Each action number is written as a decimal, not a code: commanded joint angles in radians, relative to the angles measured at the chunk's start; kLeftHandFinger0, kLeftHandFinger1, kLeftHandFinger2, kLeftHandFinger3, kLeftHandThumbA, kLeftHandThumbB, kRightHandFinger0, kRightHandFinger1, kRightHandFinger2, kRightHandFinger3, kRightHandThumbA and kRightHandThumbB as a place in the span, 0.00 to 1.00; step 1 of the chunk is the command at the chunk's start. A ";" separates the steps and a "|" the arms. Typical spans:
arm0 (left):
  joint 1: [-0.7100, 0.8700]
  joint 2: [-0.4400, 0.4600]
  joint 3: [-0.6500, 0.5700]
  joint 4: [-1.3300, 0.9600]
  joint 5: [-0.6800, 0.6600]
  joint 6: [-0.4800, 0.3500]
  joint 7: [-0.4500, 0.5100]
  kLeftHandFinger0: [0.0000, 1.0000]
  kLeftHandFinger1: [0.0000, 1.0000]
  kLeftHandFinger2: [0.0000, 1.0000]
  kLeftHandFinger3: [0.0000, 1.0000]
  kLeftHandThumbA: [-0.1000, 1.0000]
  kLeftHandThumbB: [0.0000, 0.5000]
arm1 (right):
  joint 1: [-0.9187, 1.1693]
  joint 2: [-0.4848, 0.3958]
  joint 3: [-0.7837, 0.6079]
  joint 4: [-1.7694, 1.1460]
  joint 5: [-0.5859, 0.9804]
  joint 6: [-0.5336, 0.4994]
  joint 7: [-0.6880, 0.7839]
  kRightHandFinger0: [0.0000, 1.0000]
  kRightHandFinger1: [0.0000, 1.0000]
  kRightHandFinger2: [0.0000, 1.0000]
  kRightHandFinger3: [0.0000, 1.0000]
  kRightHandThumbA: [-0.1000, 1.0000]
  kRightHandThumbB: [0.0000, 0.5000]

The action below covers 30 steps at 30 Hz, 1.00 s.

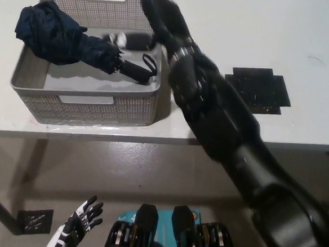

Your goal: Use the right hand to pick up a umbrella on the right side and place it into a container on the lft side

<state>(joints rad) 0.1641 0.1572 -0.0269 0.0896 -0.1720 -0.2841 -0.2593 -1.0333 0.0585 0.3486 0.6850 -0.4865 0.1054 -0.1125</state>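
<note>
- Umbrella (68, 40): a folded, dark navy one, lying on its side inside the grey mesh container (81, 103) on the left part of the white table (272, 40).
- Its bunched canopy end sits at the container's left wall and pokes slightly over the rim; its black handle with a wrist loop (139, 70) points right, toward the container's right wall.
- Right hand (158, 4) is above the container's back right corner, near the top edge of the view, with the black arm running down to the lower right. It does not appear to touch the umbrella; the hand is blurred, so whether its fingers are apart or together cannot be told.
- Left hand (81, 222) rests low at the lower left, below the table edge, fingers spread and holding nothing.
- A black patch (257, 90) lies on the table to the right of the arm.
- Judgement on progress: with the umbrella inside the container and no visible grip on it, the placing looks done.
- Handling, as a judgement: the umbrella likely is light, with soft, loose fabric that slips and bunches over a stiff core. The firmer hold would be the rigid handle or the shaft just beside it, not the floppy canopy.
</note>
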 commanded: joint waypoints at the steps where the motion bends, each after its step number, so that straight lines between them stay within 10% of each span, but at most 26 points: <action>1: 0.007 0.042 0.040 0.004 -0.008 -0.048 0.000 1.00 1.00 1.00 1.00 1.00 0.49 | 0.498 -0.207 -0.265 -1.339 0.815 0.145 0.154 1.00 1.00 1.00 1.00 1.00 0.81; 13: 0.040 0.033 0.041 0.019 -0.009 -0.032 0.008 1.00 1.00 1.00 1.00 1.00 0.48 | 1.015 -0.264 -0.146 -1.358 1.008 -0.185 0.117 1.00 1.00 1.00 1.00 1.00 1.00; 30: 0.010 0.041 0.054 0.030 0.016 -0.036 0.028 1.00 1.00 1.00 1.00 1.00 0.53 | 1.272 -0.178 -0.174 -0.928 1.044 -0.345 0.362 1.00 1.00 1.00 1.00 1.00 0.84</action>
